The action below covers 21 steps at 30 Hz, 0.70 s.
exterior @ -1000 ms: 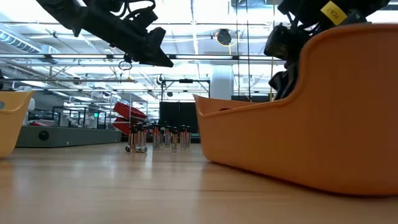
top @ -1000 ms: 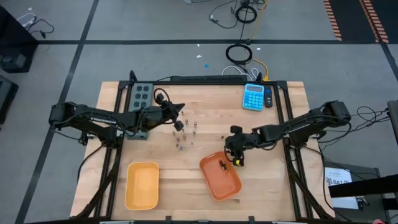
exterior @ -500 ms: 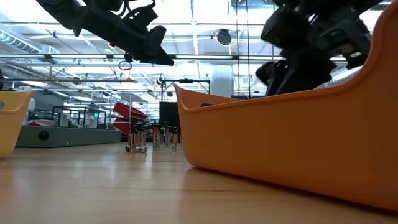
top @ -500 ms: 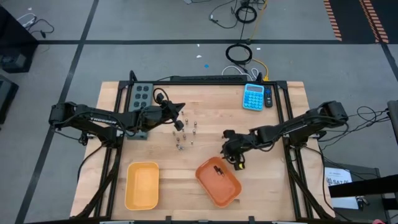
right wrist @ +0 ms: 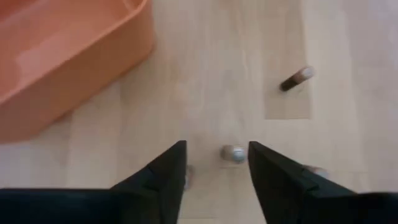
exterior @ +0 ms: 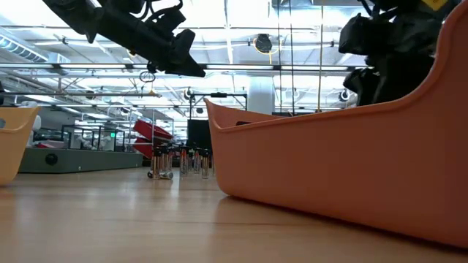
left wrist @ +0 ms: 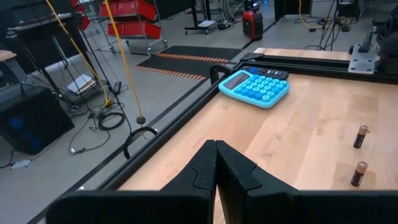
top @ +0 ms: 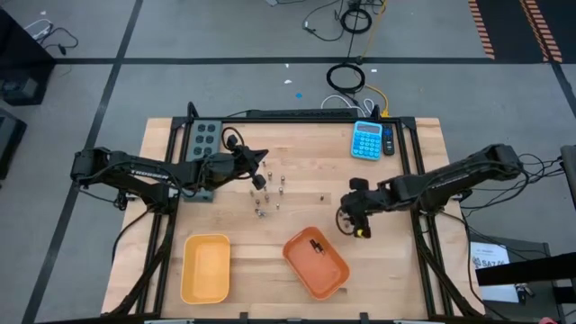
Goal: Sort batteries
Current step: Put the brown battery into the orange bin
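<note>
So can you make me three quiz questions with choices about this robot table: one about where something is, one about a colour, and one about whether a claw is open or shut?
1. Where is the right gripper?
A. beside the orange tray
B. over the yellow tray
C. on the calculator

2. What colour is the calculator?
A. red
B. blue
C. green

3. How are the left gripper's fingers?
A. wide open
B. holding a battery
C. shut with nothing between

Answers: A, it hangs just off the orange tray's corner; B, it is bright blue; C, its two fingers press together, empty.
</note>
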Each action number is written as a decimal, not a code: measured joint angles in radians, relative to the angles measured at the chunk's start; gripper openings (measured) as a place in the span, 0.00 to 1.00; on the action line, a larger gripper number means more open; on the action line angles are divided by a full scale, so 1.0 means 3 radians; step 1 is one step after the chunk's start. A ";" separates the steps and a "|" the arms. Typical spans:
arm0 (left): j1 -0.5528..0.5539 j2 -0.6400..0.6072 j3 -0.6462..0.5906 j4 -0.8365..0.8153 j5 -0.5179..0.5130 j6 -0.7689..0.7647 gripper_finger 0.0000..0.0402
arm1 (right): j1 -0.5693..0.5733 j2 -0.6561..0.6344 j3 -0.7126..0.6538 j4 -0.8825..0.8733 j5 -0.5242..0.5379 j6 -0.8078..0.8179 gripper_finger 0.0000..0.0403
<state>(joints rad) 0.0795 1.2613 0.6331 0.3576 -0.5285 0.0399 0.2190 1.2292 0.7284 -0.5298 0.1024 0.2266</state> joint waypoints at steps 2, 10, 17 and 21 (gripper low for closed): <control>0.0000 0.0000 0.0000 0.0001 0.0001 0.0002 0.03 | 0.0078 0.0012 0.0000 0.0002 0.0015 0.0176 0.48; -0.0001 0.0000 0.0000 -0.0009 0.0001 0.0061 0.03 | 0.0611 0.0013 -0.0061 -0.0185 0.0872 0.1275 0.52; 0.0034 0.0011 0.0000 0.0232 0.0000 0.0327 0.03 | 0.1160 0.0017 -0.0473 0.0253 0.1584 0.2057 0.51; 0.0100 0.0067 0.0001 0.0423 -0.0001 0.0351 0.03 | 0.1422 0.0020 -0.0677 0.0661 0.1995 0.2100 0.51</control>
<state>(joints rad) 0.1096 1.2815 0.6334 0.4845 -0.5288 0.1453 0.6457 1.2350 0.5252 -0.3314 0.7011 0.8565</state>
